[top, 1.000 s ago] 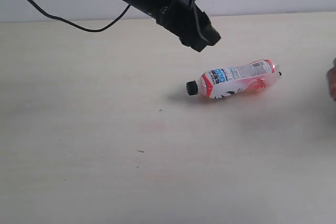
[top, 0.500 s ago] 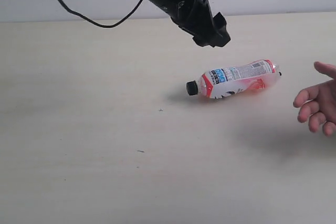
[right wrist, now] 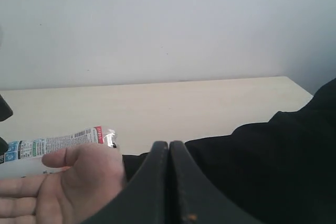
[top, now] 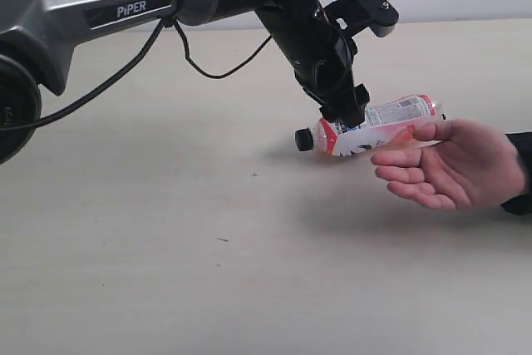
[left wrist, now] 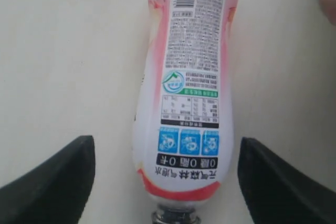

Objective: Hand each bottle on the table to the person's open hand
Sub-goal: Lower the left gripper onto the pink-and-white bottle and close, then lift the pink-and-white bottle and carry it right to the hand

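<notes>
Apparently the step in hand is the approach for the grasp. The black left claw (top: 349, 112) hangs low over a small clear plastic bottle (top: 378, 126) with pink-red drink and a white printed label, which lies on its side on the wide pale cream-beige tabletop (top: 166, 247). In the left wrist view the two dark fingers stand spread, one on each side of the bottle near its shoulder. Pale table shows between each finger and the label, so nothing is pinched yet. The small black cap (top: 304, 140) points away from the person. The bottom end lies just beside the bare light-skinned open hand (top: 449, 164), palm up; whether the thumb tip touches the bottle I cannot tell. The black right claw (right wrist: 169, 149) has its fingers pressed together and holds nothing. No other bottle shows in these views.

The next move, I think, calls for a little more descent, then closing across the rounded body. The bottle looks smooth and light and could roll, so the grip should be centred. After that, a short lift and a short carry to the palm should be enough.
</notes>
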`<state>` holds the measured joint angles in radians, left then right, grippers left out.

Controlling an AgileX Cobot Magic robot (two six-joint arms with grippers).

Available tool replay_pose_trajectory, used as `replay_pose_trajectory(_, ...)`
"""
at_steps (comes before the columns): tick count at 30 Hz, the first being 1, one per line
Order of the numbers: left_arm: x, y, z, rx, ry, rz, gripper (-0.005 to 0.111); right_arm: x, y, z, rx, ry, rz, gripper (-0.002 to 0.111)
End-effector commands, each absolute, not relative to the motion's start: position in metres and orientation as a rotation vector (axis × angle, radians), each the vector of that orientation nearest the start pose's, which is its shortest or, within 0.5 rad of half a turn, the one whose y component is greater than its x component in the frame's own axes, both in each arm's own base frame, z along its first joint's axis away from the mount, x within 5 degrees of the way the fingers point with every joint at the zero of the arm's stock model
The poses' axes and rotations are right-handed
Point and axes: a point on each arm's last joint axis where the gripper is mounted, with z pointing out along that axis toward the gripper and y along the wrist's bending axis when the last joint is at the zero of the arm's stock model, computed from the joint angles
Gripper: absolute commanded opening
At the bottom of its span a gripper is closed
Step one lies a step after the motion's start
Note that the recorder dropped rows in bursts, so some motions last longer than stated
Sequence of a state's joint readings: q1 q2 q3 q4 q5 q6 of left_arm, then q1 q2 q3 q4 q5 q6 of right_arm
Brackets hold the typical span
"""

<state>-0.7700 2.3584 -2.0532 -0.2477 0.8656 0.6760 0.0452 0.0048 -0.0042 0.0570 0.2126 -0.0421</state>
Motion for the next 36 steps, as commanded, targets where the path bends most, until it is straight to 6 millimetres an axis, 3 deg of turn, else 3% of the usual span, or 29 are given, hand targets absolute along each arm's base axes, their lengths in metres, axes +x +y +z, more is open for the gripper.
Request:
replay_pose_trajectory(1, 0.363, -0.38, 0.176, 1.625, 2.064, -0.33, 0.073, 0.056, 0.004, 0.195, -0.047, 1.684, 0.045, 0.0)
replay_pose_trajectory(7, 0.365, -0.382, 0.159, 1.631, 2.085, -0.332, 0.073, 0.056, 0.004, 0.195, -0.047, 1.684, 0.045, 0.0)
replay_pose_trajectory(18, 0.37, -0.385, 0.159, 1.587, 2.04, -0.323, 0.073, 0.056, 0.004, 0.195, -0.047, 1.684, 0.045, 0.0)
replay_pose_trajectory(27, 0.371, -0.386, 0.129, 1.613, 2.078, -0.31, 0.073, 0.056, 0.004, 0.195, -0.048, 1.684, 0.043, 0.0)
replay_pose_trajectory(30, 0.371, -0.386, 0.129, 1.613, 2.079, -0.31, 0.072, 0.056, 0.004, 0.195, -0.048, 1.684, 0.043, 0.0)
replay_pose_trajectory(33, 0.372, -0.386, 0.133, 1.606, 2.073, -0.31, 0.061, 0.056, 0.004, 0.195, -0.048, 1.684, 0.043, 0.0)
replay_pose_trajectory(36, 0.372, -0.387, 0.134, 1.592, 2.068, -0.312, 0.034, 0.056, 0.004, 0.195, -0.047, 1.684, 0.045, 0.0)
